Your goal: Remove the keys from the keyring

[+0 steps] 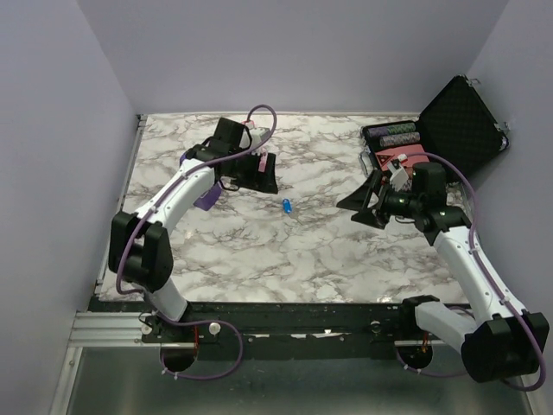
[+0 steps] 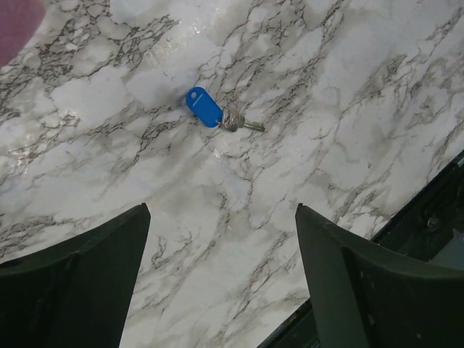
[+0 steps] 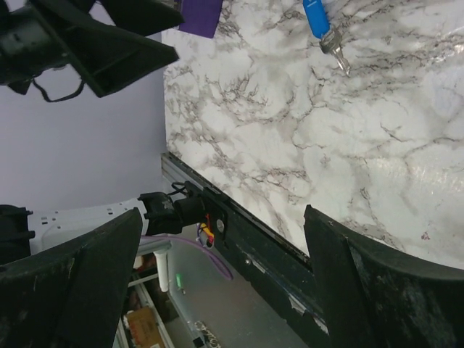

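The keys (image 1: 286, 206) are a small bright-blue tag with a ring and a silver key, lying flat mid-table between both arms. In the left wrist view the blue tag (image 2: 205, 106) lies ahead of my open, empty left gripper (image 2: 221, 210), well apart from it. In the right wrist view the tag (image 3: 317, 16) is at the top edge, far from my open, empty right gripper (image 3: 223, 214). From above, the left gripper (image 1: 259, 173) hovers left of the keys and the right gripper (image 1: 363, 206) hovers to their right.
A purple wedge (image 1: 206, 197) lies partly under the left arm and shows in the right wrist view (image 3: 199, 14). A pink piece (image 1: 390, 160) sits inside an open black case (image 1: 458, 121) at the back right. The table's near rail (image 3: 239, 232) runs below the right gripper.
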`<act>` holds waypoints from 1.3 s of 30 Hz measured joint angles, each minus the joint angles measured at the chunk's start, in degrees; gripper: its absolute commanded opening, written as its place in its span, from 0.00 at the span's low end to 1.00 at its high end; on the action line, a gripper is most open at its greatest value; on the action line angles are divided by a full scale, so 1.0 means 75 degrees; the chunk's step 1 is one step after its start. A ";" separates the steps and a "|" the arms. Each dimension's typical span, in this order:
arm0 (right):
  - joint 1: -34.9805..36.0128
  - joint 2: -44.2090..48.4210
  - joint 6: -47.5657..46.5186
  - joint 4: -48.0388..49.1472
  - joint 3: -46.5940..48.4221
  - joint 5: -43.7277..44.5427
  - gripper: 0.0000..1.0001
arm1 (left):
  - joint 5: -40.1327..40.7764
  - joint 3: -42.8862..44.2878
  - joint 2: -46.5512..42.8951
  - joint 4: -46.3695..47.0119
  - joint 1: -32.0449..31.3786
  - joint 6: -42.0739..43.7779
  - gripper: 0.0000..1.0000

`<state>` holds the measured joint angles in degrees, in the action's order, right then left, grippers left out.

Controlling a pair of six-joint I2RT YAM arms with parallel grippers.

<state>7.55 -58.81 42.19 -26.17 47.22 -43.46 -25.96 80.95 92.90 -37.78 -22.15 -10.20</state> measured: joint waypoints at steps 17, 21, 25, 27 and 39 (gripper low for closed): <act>0.0000 -0.0146 -0.0883 -0.0510 0.0632 -0.0076 1.00 | -0.0621 0.0539 0.2273 0.0659 -0.0294 0.0219 0.86; 0.0000 -0.0146 -0.1113 -0.0737 0.0743 -0.0076 1.00 | -0.0697 0.0740 0.2716 0.0723 -0.0318 0.0216 0.86; 0.0000 -0.0146 -0.1300 -0.0985 0.0819 -0.0073 1.00 | -0.0810 0.0933 0.3112 0.0784 -0.0326 0.0213 0.86; 0.0000 -0.0146 -0.1370 -0.1055 0.0831 -0.0067 1.00 | -0.0863 0.1000 0.3255 0.0799 -0.0329 0.0213 0.85; 0.0000 -0.0216 -0.1498 -0.1309 0.0927 -0.0070 1.00 | -0.1448 0.1632 0.4030 0.0711 -0.0329 0.0256 0.83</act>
<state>7.55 -60.42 30.96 -35.99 54.17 -43.99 -36.82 93.19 123.13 -32.45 -24.62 -8.27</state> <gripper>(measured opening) 0.998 0.832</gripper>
